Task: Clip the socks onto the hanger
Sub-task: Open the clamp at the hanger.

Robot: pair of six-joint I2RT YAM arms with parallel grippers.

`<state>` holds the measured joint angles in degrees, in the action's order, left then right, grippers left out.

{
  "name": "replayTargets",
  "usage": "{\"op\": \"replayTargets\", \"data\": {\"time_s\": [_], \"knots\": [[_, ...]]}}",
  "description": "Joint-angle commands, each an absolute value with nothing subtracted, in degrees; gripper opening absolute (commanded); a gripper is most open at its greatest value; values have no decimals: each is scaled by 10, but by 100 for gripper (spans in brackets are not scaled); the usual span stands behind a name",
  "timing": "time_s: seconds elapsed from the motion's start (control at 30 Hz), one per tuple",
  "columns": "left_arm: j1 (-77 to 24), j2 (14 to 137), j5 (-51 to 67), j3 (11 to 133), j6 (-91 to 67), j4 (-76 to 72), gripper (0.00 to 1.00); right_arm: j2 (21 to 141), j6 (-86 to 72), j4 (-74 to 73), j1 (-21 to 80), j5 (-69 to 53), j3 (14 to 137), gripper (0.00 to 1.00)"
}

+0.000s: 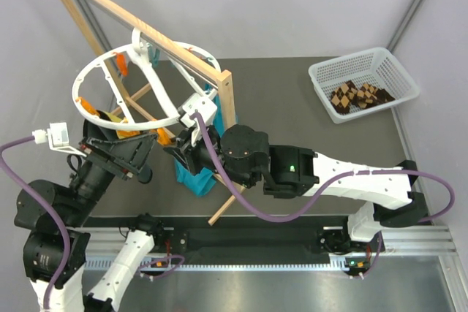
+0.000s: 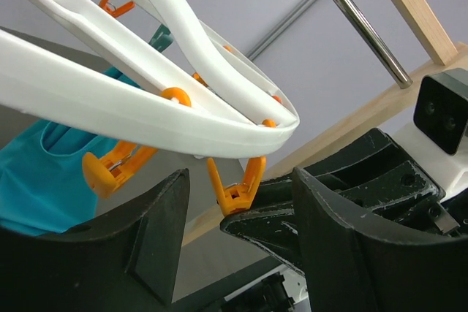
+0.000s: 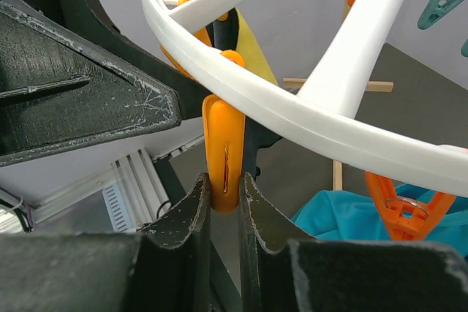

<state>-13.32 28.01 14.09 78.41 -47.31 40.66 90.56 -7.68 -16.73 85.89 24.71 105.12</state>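
Note:
The hanger (image 1: pixel 110 71), a white ring with crossbars and orange clips, hangs from the wooden frame at the left. It also shows in the left wrist view (image 2: pixel 146 118) and the right wrist view (image 3: pixel 292 111). My right gripper (image 1: pixel 180 144) (image 3: pixel 224 180) is shut on one orange clip (image 3: pixel 224 147) on the near rim. My left gripper (image 1: pixel 139 150) (image 2: pixel 238 180) is open under the ring, its fingers either side of that orange clip (image 2: pixel 235 188), apart from it. The argyle socks (image 1: pixel 358 97) lie in the basket at the far right, away from both grippers.
A white mesh basket (image 1: pixel 395 71) holds the socks. The wooden frame (image 1: pixel 227 100) crosses behind the hanger. A teal cloth (image 1: pixel 196 177) hangs below the ring. A yellow-and-black cloth (image 3: pixel 252 52) hangs from another clip. The two grippers are very close together.

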Motion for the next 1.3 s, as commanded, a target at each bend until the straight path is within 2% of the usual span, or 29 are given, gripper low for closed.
{"op": "replayTargets", "data": {"time_s": [0.0, 0.2, 0.83, 0.87, 0.9, 1.1, 1.2, 1.27], "knots": [[-124, 290, 172, 777, -482, 372, 62, 898, -80, -149, 868, 256, 1066, 0], [-117, 301, 187, 766, -484, 375, 59, 899, -77, -146, 868, 256, 1067, 0], [-106, 320, 192, 763, -499, 355, 57, 907, -76, -146, 872, 257, 1070, 0], [-106, 321, 192, 763, -500, 354, 55, 909, -77, -146, 872, 257, 1071, 0], [-105, 320, 194, 763, -500, 353, 46, 909, -76, -146, 872, 255, 1072, 0], [-104, 321, 199, 761, -500, 352, 34, 910, -78, -146, 872, 256, 1076, 0], [-104, 320, 200, 760, -497, 352, 24, 911, -80, -148, 873, 256, 1078, 0], [-103, 317, 198, 758, -495, 355, 1, 909, -82, -157, 874, 258, 1080, 17]]}}
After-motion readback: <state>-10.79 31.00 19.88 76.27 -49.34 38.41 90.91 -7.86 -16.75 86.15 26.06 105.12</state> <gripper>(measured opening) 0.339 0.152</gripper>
